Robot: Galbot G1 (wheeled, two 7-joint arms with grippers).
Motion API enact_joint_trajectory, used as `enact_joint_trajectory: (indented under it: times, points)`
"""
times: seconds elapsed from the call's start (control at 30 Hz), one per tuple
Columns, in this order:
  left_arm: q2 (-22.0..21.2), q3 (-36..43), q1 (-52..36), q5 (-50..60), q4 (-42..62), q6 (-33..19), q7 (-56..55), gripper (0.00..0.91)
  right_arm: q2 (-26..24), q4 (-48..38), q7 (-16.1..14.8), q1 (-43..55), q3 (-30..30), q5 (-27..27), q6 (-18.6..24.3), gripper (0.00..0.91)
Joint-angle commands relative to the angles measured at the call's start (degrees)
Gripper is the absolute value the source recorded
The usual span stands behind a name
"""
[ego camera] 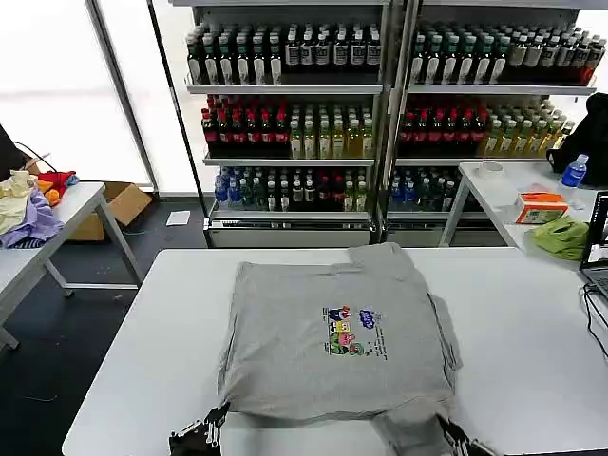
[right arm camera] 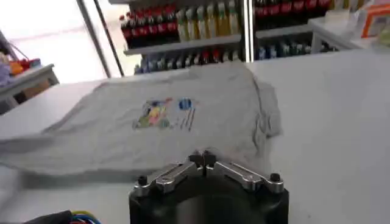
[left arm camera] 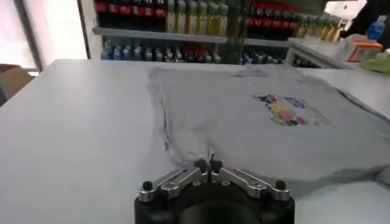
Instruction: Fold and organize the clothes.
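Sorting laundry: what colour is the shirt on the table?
Light grey shirt with a small multicoloured print; head view shows it best.

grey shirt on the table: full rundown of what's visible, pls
The grey shirt looks like soft light grey cotton, with a small multicoloured chest print facing up. It lies on the white table with its near edge raised, partly folded into a rough rectangle, sides tucked under, with fabric sticking out at the far edge and the near edge. The left gripper and right gripper sit shut at its near edge; both pinch the fabric and hold it just off the table.
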Motion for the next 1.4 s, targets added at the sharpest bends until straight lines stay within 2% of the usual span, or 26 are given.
enact_joint_trajectory:
  times: [0.03,0.2,0.3,0.47,0.5,0.53,0.57,0.6,0.73,0.93,1.1,1.27,1.4]
  points:
    - [1.61,0.62,-18.21,-5.84,5.73,1.56,3.06,0.01,-0.69,-3.08,0.7,12.93,-0.95,1.49,0.85,0.0]
    - [1.3,3.04,-27.81,-7.15,12.79,2.21,4.51,0.01,-1.57,-9.22,3.38,22.61,-3.75,1.59,-0.65,0.0]
    - [-1.05,3.87,-32.57,-6.27,18.95,1.61,5.19,0.01,-1.7,-13.41,3.47,27.42,-5.49,1.48,-1.81,0.0]
    - [-3.75,4.56,-38.73,-4.94,27.17,1.03,5.84,0.01,-0.86,-23.15,5.92,38.21,-9.74,1.31,-2.86,0.0]
    - [-3.85,4.52,-39.44,-4.78,27.62,1.03,5.77,0.05,-0.82,-24.33,6.34,39.32,-10.49,1.37,-3.17,0.0]
    - [-4.0,4.48,-40.13,-3.9,28.93,0.88,5.63,0.252,-0.85,-27.28,6.78,41.62,-11.89,1.0,-3.49,0.423]
    - [-4.01,4.45,-40.89,-3.47,30.04,0.77,5.66,0.574,-0.92,-28.92,6.87,43.0,-13.08,0.95,-3.91,0.907]
    - [-4.01,4.45,-41.37,-2.9,31.83,0.62,5.68,0.907,-0.94,-30.85,7.4,44.68,-14.21,0.73,-4.45,0.907]
    - [-4.3,4.09,-42.39,-0.86,35.6,1.44,5.71,0.907,-0.93,-35.28,7.2,48.98,-18.12,-0.33,-8.89,0.907]
    - [-3.78,2.14,-39.48,-0.52,33.38,1.44,5.97,0.907,-0.3,-33.09,6.35,47.77,-18.51,-0.96,-8.74,0.907]
    - [-2.78,-0.53,-34.73,-0.43,27.35,1.07,4.79,0.907,-1.15,-26.53,6.39,40.68,-13.83,-1.05,-8.85,0.907]
    - [-1.87,-2.83,-27.58,-0.39,20.08,0.8,4.13,0.907,-0.78,-19.72,6.32,28.39,-10.11,-6.23,-8.44,0.907]
    - [-2.1,-2.14,-23.13,-0.35,16.54,0.55,4.04,0.907,0.95,-16.64,7.53,21.39,-8.57,-7.56,-8.4,0.907]
